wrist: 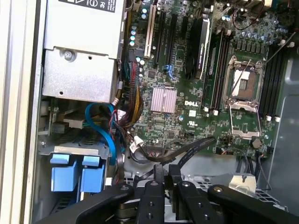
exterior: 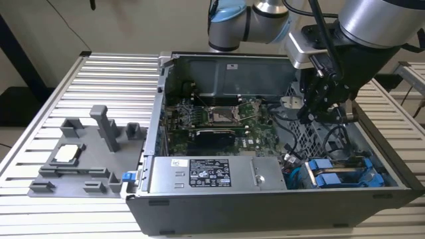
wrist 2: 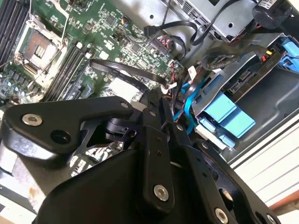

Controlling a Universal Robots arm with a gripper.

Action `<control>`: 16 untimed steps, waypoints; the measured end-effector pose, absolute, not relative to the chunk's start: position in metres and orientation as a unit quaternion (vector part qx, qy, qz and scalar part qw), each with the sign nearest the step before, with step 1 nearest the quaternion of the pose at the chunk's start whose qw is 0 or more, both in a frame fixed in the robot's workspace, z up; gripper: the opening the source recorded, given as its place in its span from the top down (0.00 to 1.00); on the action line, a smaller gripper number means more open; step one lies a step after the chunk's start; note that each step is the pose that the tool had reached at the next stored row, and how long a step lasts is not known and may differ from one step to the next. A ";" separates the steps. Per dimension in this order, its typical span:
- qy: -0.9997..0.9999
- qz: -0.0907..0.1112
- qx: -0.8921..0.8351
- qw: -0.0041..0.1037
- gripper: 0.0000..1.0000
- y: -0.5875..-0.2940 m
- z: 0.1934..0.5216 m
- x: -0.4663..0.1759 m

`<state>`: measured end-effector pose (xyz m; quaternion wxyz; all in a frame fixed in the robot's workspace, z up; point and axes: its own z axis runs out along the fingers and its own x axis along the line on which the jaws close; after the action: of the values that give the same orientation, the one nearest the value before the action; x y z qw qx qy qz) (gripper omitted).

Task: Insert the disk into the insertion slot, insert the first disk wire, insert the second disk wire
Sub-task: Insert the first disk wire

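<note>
Presently, stage: the disk step is looking done. The wire steps are looking unfinished, judging by where the arm is working.
Disk (exterior: 345, 178): sitting in its blue carrier inside the insertion slot (wrist: 46, 151), at about 4 o'clock within the computer case (exterior: 265, 209) in the exterior view. A second blue carrier (exterior: 317, 174) is lying just beside it.
Gripper (exterior: 313, 112): hanging inside the case at about 2 o'clock, above the perforated cage wall (exterior: 305, 134) and near the motherboard (exterior: 219, 119). It is standing apart from the disk.
Jaws: showing drawn together in both wrist views, with a mere slit between them. Whether they are pinching anything I cannot tell.
Black cable (wrist: 187, 150): running across the motherboard's edge and passing just beside the fingertips (wrist: 159, 170). Touching or not, I cannot tell.
Blue cable (wrist: 108, 126): looping beside the slot, with its ends lying hidden behind metal and other wiring.
Coloured wire bundle (wrist: 133, 100): trailing from the power supply (wrist: 79, 51) down towards the slot.
Wire steps: neither plug is showing clearly at the disk's back, so I am counting both as open items, on judgement only.
Fixture tray (exterior: 79, 169): resting on the slatted surface (exterior: 106, 79) at 9 o'clock of the case, well apart from the gripper.
</note>
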<state>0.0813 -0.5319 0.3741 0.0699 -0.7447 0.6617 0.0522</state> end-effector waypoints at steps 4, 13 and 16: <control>0.662 0.052 -0.745 0.070 0.84 -0.532 0.374 0.081; 0.662 0.052 -0.745 0.070 0.84 -0.532 0.374 0.081; 0.662 0.048 -0.745 0.065 0.84 -0.532 0.374 0.082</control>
<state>0.0823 -0.5319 0.3739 0.0648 -0.7451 0.6620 0.0480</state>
